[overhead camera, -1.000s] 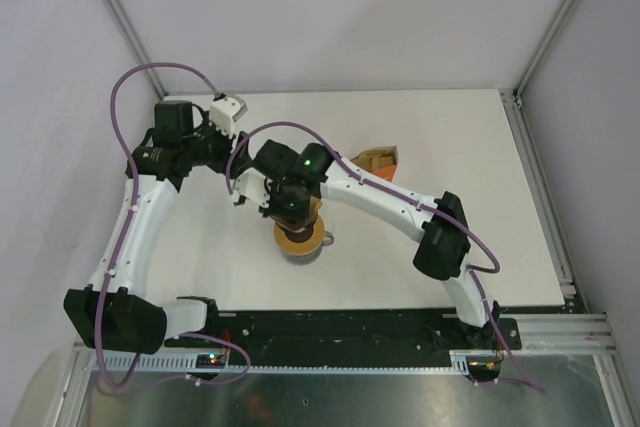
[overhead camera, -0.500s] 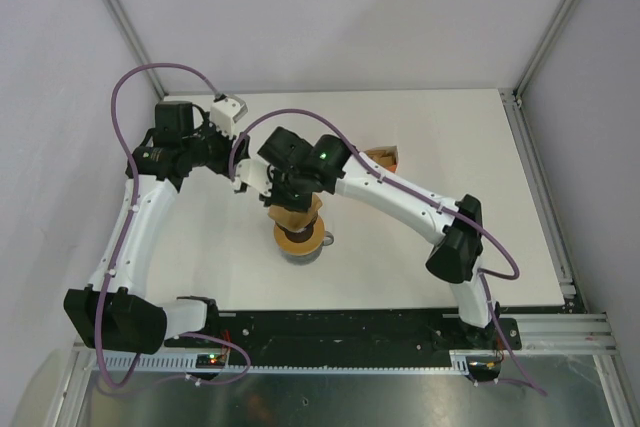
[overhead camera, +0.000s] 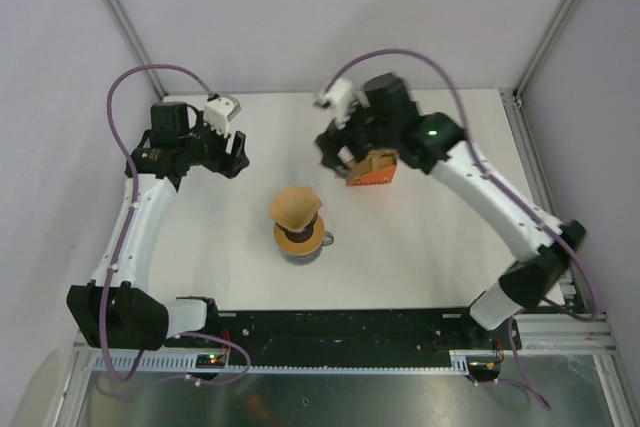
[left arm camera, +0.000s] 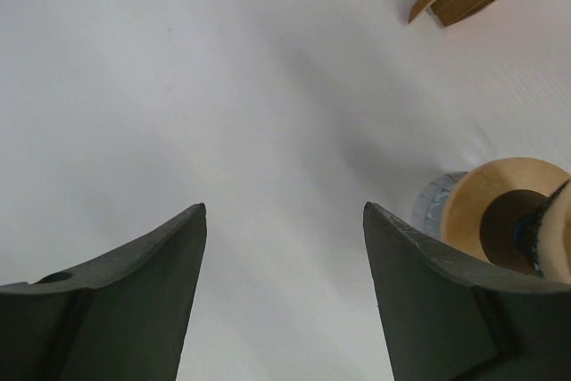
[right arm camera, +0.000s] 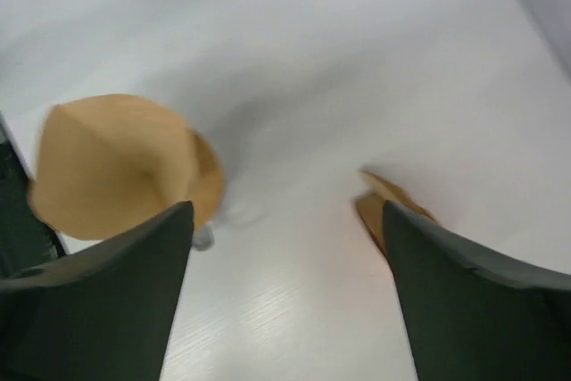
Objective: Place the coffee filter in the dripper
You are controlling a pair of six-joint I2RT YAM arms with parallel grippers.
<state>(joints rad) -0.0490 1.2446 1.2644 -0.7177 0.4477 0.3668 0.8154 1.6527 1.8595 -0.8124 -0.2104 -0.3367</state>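
The right tool has swung up and away from the middle of the tabletop in the past second. It now hangs near the orange packet at the far side, well apart from the stack it was covering. Its jaws stand wide apart and hold nothing, as the right wrist view confirms.

The coffee filter is left behind at centre, a tan paper cone resting on the tan ring and the glass jug beneath. The dark brown dripper is partly covered, showing below the paper in the top view and in the left wrist view. The paper appears to lean toward the far-left side of the ring. Whether it is fully seated in the dripper cannot be told from here.

The left tool waits to the left of the stack, jaws spread and empty. With the paper let go and the arm clear, the placing looks all but finished.
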